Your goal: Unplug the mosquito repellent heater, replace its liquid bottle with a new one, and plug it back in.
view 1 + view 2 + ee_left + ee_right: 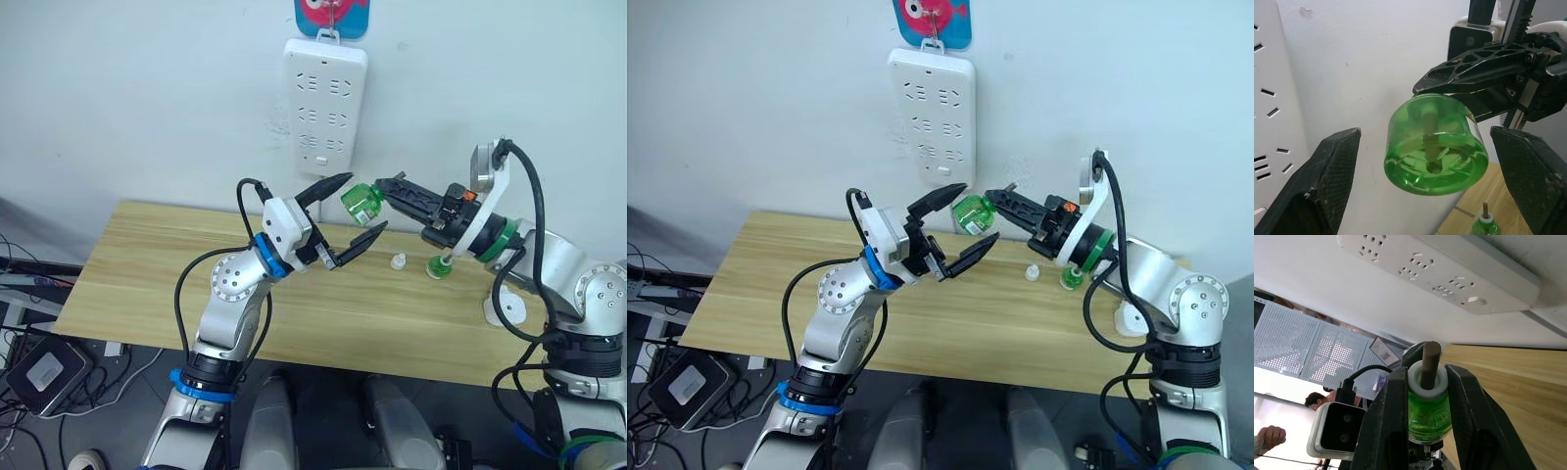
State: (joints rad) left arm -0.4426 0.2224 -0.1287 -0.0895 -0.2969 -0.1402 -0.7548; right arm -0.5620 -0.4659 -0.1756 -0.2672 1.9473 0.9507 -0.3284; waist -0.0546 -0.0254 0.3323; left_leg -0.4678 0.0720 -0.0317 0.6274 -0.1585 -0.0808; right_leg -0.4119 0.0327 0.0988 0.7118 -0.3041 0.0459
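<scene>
Against the white wall at frame centre, the right hand (384,190) grips a green bottle (361,201) between the left hand's (351,209) wide-spread fingers. Handover seems underway; next, the left must close on it. Heater (508,308) apparently lies on the counter (147,264), lower right.

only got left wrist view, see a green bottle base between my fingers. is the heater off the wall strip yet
observer: yes, every socket of the power strip is bare. A white block that looks like the heater lies on the table by the right arm.
operator: who holds the bottle
observer: the right end effector is shut on the green bottle, its wick pointing back at the right wrist.
operator: anything under it
observer: a second green bottle stands on the table beside a white cap.
</scene>
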